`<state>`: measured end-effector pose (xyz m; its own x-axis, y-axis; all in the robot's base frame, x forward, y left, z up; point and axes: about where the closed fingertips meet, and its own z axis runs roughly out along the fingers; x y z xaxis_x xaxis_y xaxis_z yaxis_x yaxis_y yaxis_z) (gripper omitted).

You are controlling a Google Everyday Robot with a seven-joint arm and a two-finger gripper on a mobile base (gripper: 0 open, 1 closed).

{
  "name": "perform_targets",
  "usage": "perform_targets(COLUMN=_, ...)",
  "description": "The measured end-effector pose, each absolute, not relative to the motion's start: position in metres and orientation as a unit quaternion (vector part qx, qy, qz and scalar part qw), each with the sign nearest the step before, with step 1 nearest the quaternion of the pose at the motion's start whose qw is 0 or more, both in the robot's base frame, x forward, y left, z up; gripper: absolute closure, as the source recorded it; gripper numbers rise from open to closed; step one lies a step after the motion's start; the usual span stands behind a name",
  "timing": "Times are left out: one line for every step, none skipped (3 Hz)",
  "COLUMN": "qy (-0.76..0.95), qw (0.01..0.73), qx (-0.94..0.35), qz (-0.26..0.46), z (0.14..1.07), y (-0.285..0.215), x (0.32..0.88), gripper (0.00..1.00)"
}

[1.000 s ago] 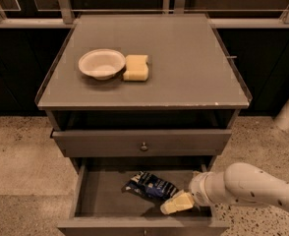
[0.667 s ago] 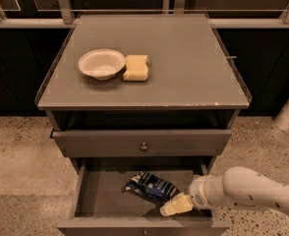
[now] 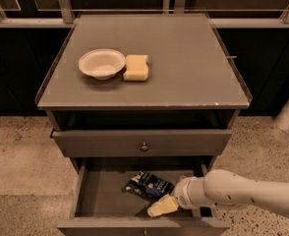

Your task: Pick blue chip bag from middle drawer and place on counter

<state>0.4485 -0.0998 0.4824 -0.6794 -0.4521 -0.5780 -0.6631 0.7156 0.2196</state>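
Table edges: the table is a flat grey top with a thin pale front edge and a low lip along its left and right sides.
Open room on top: the right half and the front strip of the table are bare.
Containers on top: 1 pale bowl stands left of centre, about midway front to back. Nothing shows inside it. 1 yellow sponge block lies just beside it on its right.
Upper drawer: the upper drawer has a grey front with 1 small round knob. It overhangs the back of the drawer below.
Middle drawer: the middle drawer is pulled out, with low side walls. The left part of its floor is bare.
Contents: the blue chip bag lies flat, right of the drawer's centre.
Writing: there is white lettering on the bag, too small to read.
Arm: the white arm reaches in from the right, over the drawer's right front corner.
Claw: the claw is pale yellow and low inside the drawer, at the bag's near right edge. I cannot tell how far open it is, but it does not have hold of the bag.
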Motion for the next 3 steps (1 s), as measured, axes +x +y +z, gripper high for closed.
perform_targets(qy=0.888, qw=0.252, qx=-0.324, qz=0.208, z=0.464, y=-0.080, x=0.453, gripper=0.00)
perform_targets(qy=0.882, qw=0.260, qx=-0.343, qz=0.192, z=0.450, y=-0.064, x=0.461, gripper=0.00)
perform_targets(qy=0.880, qw=0.264, qx=-0.345, qz=0.190, z=0.450, y=-0.060, x=0.465, gripper=0.00)
